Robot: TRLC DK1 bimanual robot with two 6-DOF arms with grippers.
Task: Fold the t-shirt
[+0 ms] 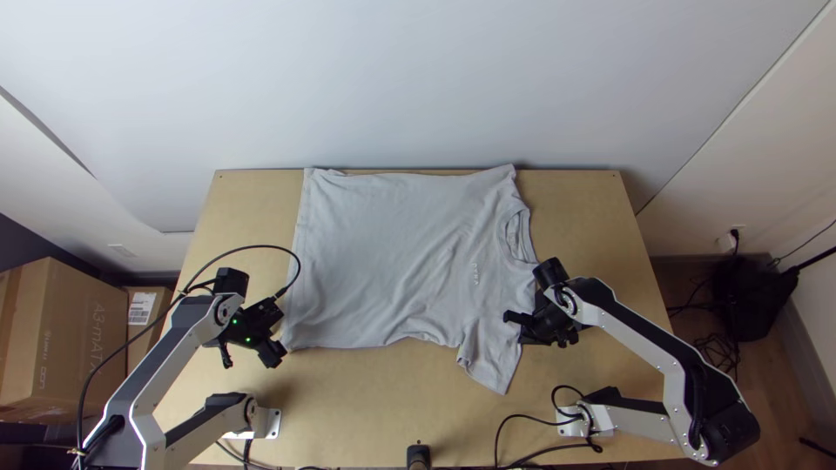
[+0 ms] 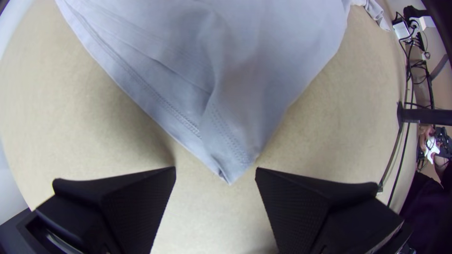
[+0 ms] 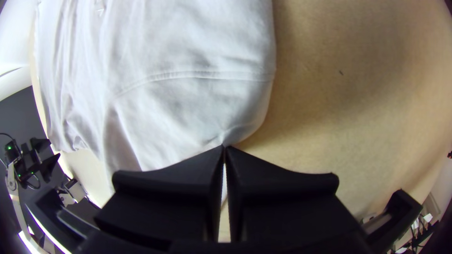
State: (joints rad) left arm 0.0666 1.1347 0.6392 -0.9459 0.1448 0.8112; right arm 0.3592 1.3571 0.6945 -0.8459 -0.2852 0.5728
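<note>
My right hand (image 3: 224,148) pinches the t-shirt's sleeve (image 3: 174,115); my left hand (image 2: 215,170) gapes wide, holding nothing, the hem corner (image 2: 230,157) pointing in between its fingertips.

Comprises a left arm (image 1: 185,335) and a right arm (image 1: 649,341), built up from angular silver-grey links (image 1: 640,425) with black portions, connected by rounded black joints (image 1: 730,431). Mounts on pale base plates (image 1: 274,424) with small holes. Carries, on the left, a long looping black cable (image 1: 252,246) and small green lights (image 1: 248,339). Terminates in a black left gripper (image 1: 280,329) and a black right gripper (image 1: 512,320), each fitted with two wide, wedge-shaped fingers (image 2: 301,207), finely textured on the left unit.
</note>
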